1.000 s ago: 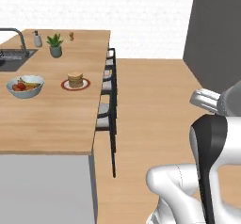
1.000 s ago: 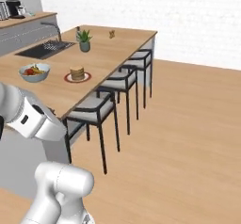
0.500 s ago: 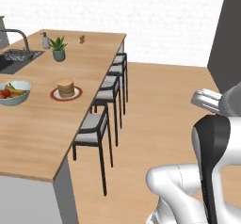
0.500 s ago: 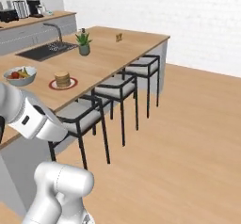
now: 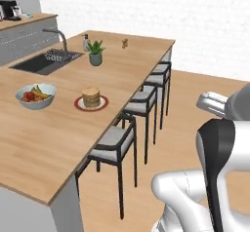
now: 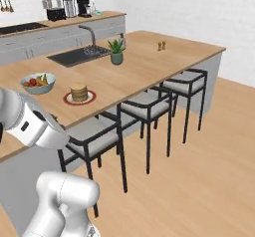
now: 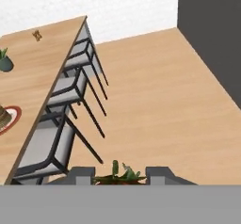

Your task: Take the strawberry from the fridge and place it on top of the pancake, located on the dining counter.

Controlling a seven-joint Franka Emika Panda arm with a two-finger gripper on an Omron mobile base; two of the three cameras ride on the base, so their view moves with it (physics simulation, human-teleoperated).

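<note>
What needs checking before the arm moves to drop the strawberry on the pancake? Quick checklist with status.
1. Strawberry between the fingertips of the gripper: ok, green top shows there.
2. Grip shut on it: ok.
3. Pancake on its plate, top bare: ok.
4. Bowl stands apart from the plate: ok.
5. Stools lie between base and dining counter: not ok for a low approach.
6. Reach from here: cannot tell.

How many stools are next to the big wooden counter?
3, lined along the dining counter: the nearest stool close to the pancake, the middle stool beside it, and the farthest stool toward the counter's end.
</note>
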